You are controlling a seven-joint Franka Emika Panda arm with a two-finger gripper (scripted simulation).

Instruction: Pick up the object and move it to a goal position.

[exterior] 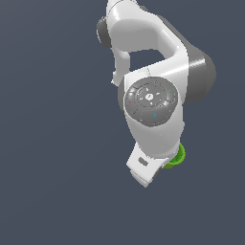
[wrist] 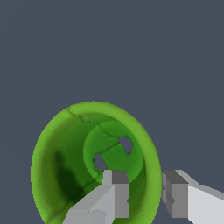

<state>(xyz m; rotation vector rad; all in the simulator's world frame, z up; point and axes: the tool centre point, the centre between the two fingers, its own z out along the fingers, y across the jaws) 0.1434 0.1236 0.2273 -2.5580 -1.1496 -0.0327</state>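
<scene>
Looking at the exterior view first, the arm [exterior: 150, 91] hung over a plain dark surface [exterior: 48, 167], and its body hid nearly all of the green cup [exterior: 178, 158], of which only a curved edge showed just beside the wrist on the exterior view's right. The fingers could not be seen there. In the wrist view the cup [wrist: 70, 157] filled the lower part of the picture, its mouth turned toward the camera, with two small holes visible in its floor. The gripper [wrist: 145, 192] straddled the thick rim: one finger [wrist: 114, 192] sat inside the hollow and the other finger [wrist: 175, 194] outside the wall. The jaws stood apart with the rim between them; whether the pads already touched the wall could not be told. By judgement, the step in hand was the grasp itself, with the lift not yet begun. The next move would call for closing firmly on the rim, then raising the cup squarely so it does not tip or slip. No goal marker appeared in either view. No brand, label or writing could be read anywhere.
</scene>
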